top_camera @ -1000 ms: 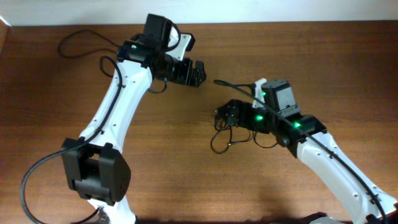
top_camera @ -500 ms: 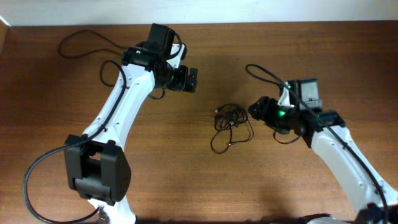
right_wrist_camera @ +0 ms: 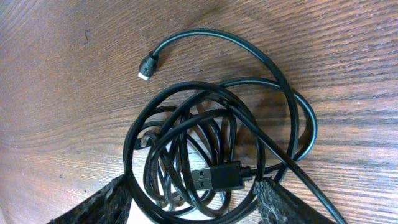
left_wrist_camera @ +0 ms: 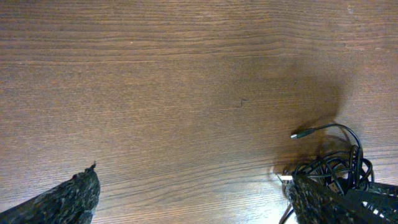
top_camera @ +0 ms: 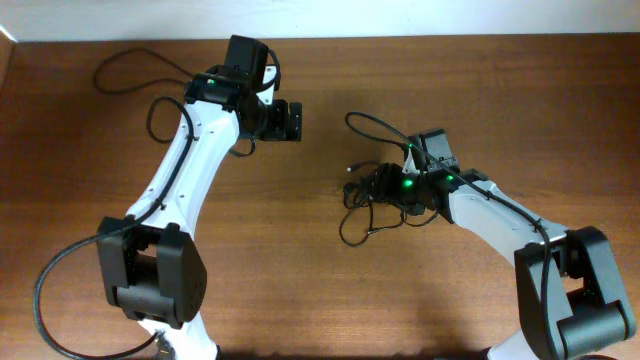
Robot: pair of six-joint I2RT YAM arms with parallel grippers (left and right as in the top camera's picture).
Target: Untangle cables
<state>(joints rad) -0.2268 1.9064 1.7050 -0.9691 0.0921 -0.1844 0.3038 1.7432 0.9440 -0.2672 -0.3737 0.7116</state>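
The cables lie in one bunch of thin black loops at mid-table, with a loose loop toward the front. In the right wrist view the coil fills the frame, with a USB plug in it and a small plug on a free end. My right gripper is open, its fingers either side of the coil's near part and low over it. My left gripper is open and empty, up-left of the bunch. The bunch shows by the right finger in the left wrist view.
A thick black arm cable loops at the back left. The right arm's own cable arcs over the table behind the bunch. The table's back edge meets a white wall.
My right gripper drew back to the right, then moved left again onto the cable bunch. My left gripper has drifted a little to the left.
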